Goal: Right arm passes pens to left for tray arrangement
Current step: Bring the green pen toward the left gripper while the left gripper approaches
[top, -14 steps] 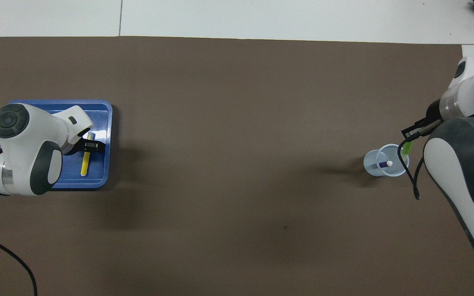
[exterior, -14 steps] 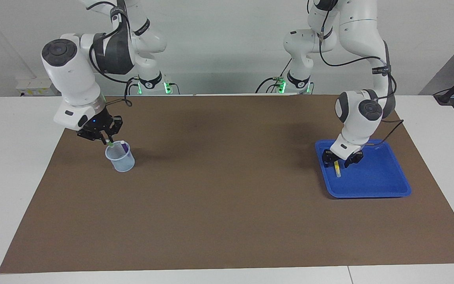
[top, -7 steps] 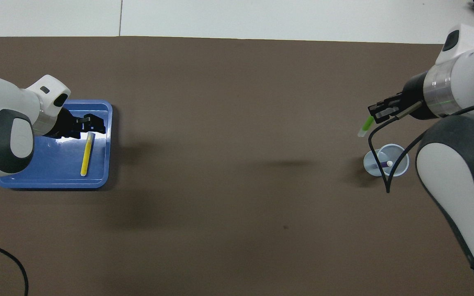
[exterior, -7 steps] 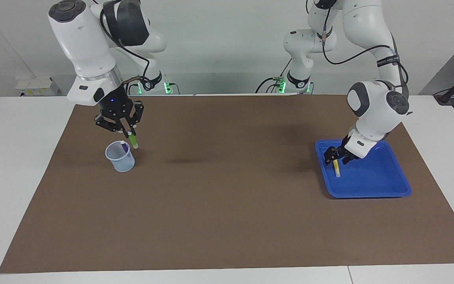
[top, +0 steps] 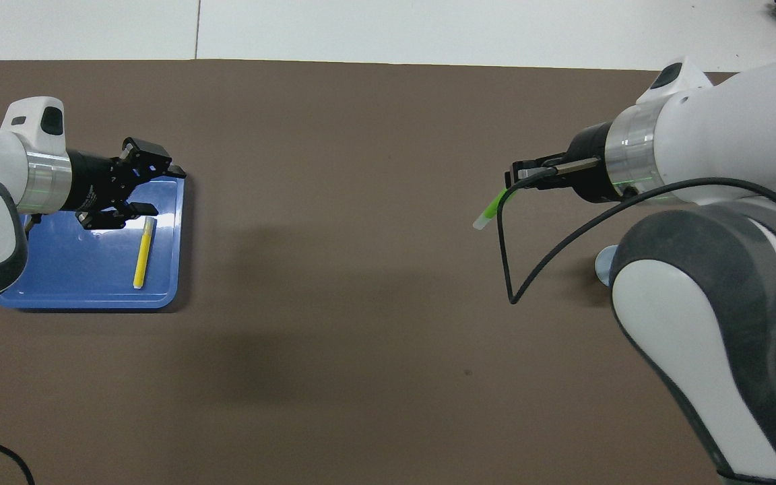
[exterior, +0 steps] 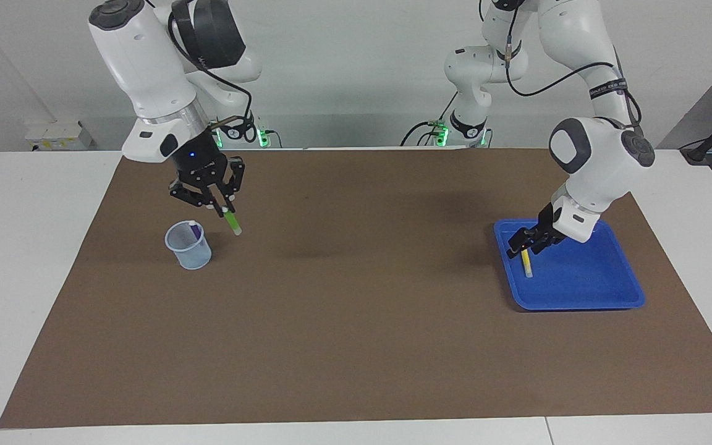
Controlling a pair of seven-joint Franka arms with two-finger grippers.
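Observation:
My right gripper [exterior: 219, 207] hangs over the mat beside the cup [exterior: 188, 246], shut on the top of a green pen [exterior: 231, 222] that slants down from it. In the overhead view the right gripper [top: 513, 179] and the green pen [top: 490, 210] point toward the table's middle. A purple pen [exterior: 195, 228] stands in the cup. The yellow pen [exterior: 527, 265] lies in the blue tray [exterior: 584, 279], near the rim that faces the middle. My left gripper [exterior: 522, 242] hovers open well above the yellow pen's [top: 142, 252] end, over that rim of the tray [top: 78, 269]; the left gripper [top: 159, 191] holds nothing.
A brown mat [exterior: 356, 321] covers the table between the cup and the tray. A black cable [top: 506, 269] loops down from my right wrist. My right arm hides most of the cup [top: 602, 264] in the overhead view.
My right gripper lifted the green pen out of the cup and carried it toward the table's middle. My left gripper rose off the yellow pen, staying open, and swung toward the tray's rim.

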